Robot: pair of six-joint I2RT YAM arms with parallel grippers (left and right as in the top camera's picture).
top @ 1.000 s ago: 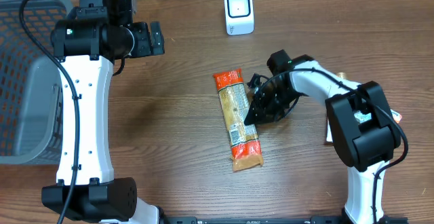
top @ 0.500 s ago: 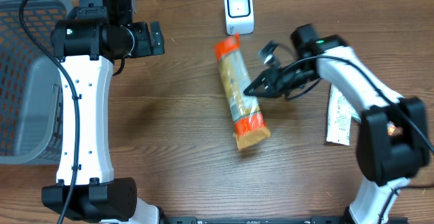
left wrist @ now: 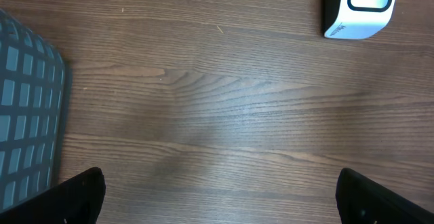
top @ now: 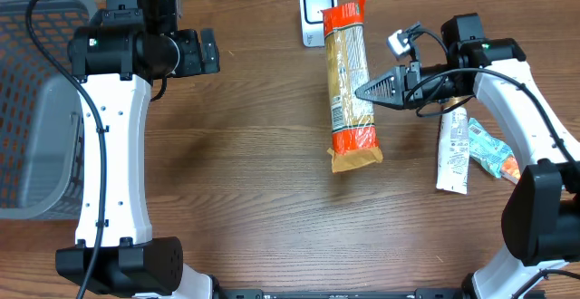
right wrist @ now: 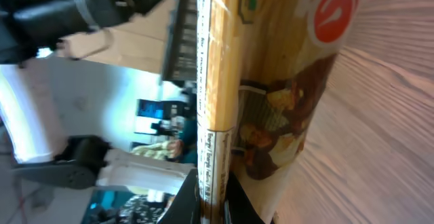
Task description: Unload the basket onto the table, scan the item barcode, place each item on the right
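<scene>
Snack packet (top: 349, 81), pinched edgewise in tightly closed right jaws, hangs at 5 o'clock of scanner (top: 313, 14); thin grip risks slipping. Left jaws spread wide, empty.

Dark brown wood counter (top: 245, 199), grain running left to right, evenly lit, shadows soft. Grey mesh basket (top: 32, 109) at its left side. Right wrist view: pale wall (right wrist: 74, 102) beyond the counter, bright strip (right wrist: 12, 115) at far left; remainder blurred.
</scene>
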